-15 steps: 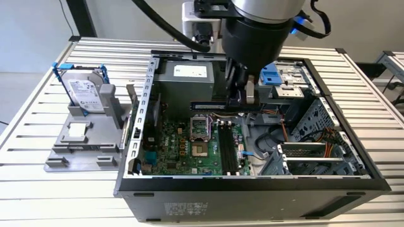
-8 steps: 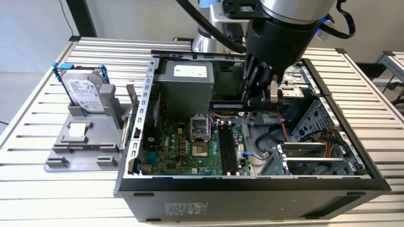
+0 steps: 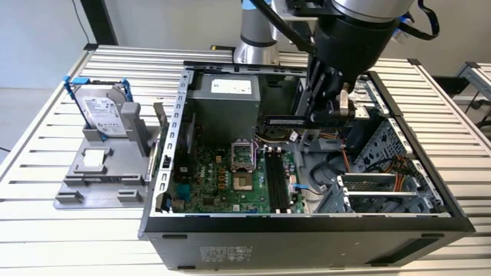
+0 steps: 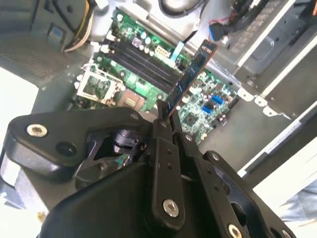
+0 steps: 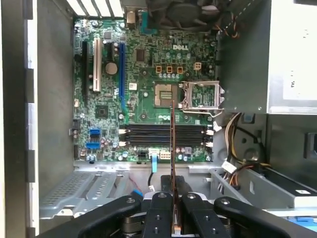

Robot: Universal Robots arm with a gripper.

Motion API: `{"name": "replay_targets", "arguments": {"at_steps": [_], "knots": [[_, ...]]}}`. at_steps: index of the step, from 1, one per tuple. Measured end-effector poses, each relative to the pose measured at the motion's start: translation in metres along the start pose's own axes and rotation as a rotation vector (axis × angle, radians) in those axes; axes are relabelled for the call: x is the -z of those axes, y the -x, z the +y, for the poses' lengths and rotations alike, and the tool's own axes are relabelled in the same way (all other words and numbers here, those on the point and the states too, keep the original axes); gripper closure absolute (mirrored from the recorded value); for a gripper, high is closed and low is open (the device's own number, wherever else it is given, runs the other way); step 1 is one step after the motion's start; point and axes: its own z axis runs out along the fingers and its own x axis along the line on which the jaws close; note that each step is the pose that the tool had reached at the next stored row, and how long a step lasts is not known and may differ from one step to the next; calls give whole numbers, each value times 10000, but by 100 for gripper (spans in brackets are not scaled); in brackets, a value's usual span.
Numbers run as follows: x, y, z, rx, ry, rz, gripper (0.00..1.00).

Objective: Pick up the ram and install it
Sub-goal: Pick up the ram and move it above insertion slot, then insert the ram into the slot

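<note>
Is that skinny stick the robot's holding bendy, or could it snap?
Probably stiff: the ram sticks straight out of the gripper without drooping. Likely light, since a pinch near its middle holds it up. It looks very thin edge-on in the first wrist view, so hard twisting might crack it.

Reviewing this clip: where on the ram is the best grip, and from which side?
Pinch the ram across its two flat faces, coming from above its upper long edge, as the gripper does now. It is thin and board-like, and its lower edge should probably stay free for the slots.
</note>
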Motion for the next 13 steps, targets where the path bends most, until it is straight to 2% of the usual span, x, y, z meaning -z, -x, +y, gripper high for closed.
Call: {"name": "replay_targets", "arguments": {"at_steps": [4, 7, 13], "knots": [[-3, 52, -23, -94, -6, 0, 100], [-4, 67, -33, -274, -17, 0, 100], [-5, 85, -33, -317, -20, 3, 100]]}}
